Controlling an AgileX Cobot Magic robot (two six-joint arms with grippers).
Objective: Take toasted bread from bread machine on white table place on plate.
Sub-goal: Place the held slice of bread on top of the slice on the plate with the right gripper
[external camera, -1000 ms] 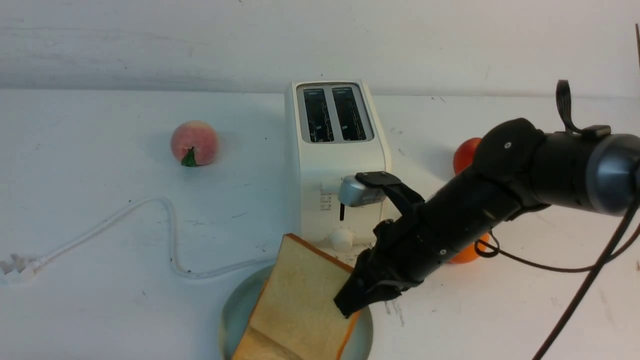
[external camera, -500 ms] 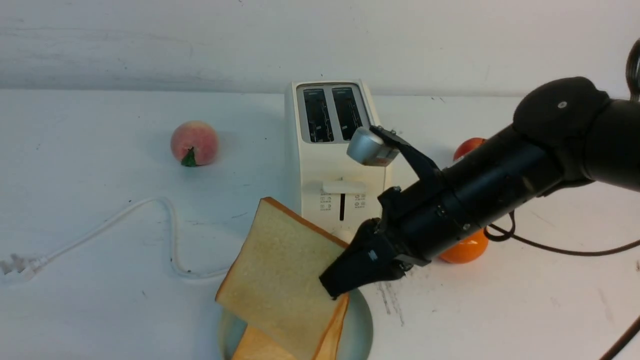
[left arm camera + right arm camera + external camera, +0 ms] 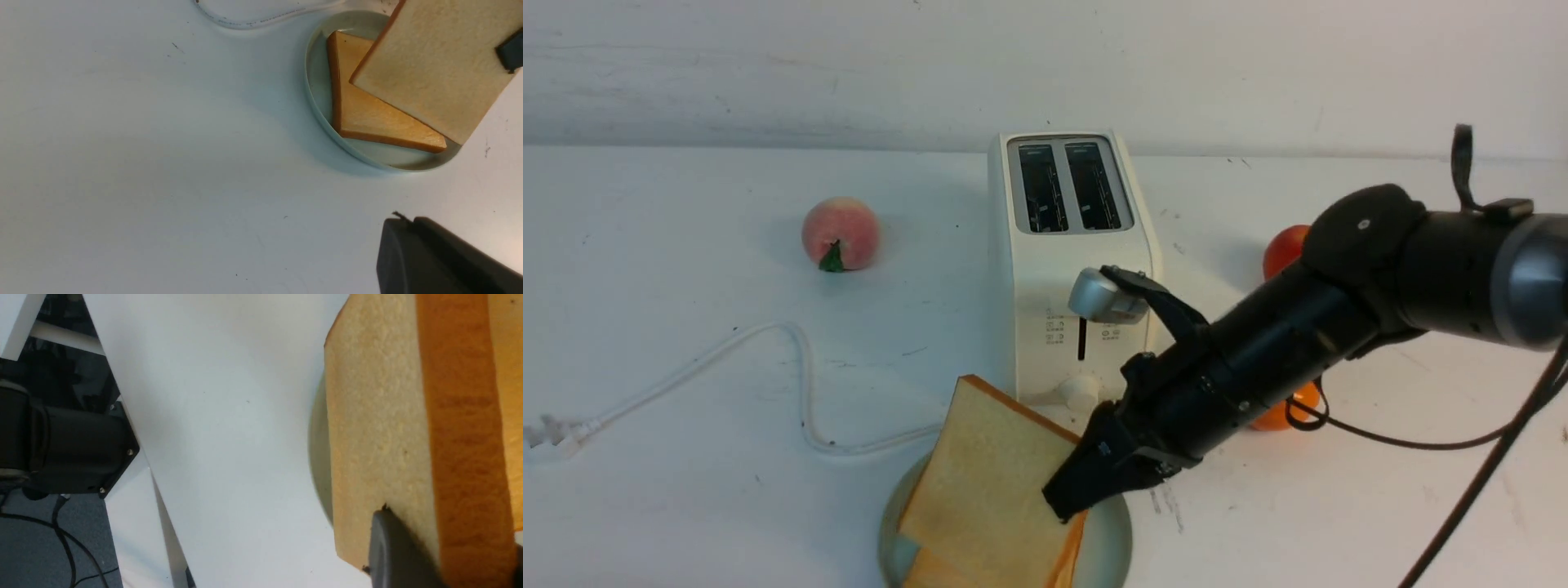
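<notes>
Front view: right fingers (image 3: 1082, 490), pinching the second toasted bread slice (image 3: 988, 482), have dropped since half a second ago; it tilts just over the plate (image 3: 1115, 535) and first slice (image 3: 367, 118). Release judged next; left fingers (image 3: 433, 257): cannot tell.

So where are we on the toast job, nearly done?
Nearly. Both bread machine slots look empty and one toast slice lies flat on the plate. The right gripper holds the second slice tilted over it. Left: lower and release.
</notes>
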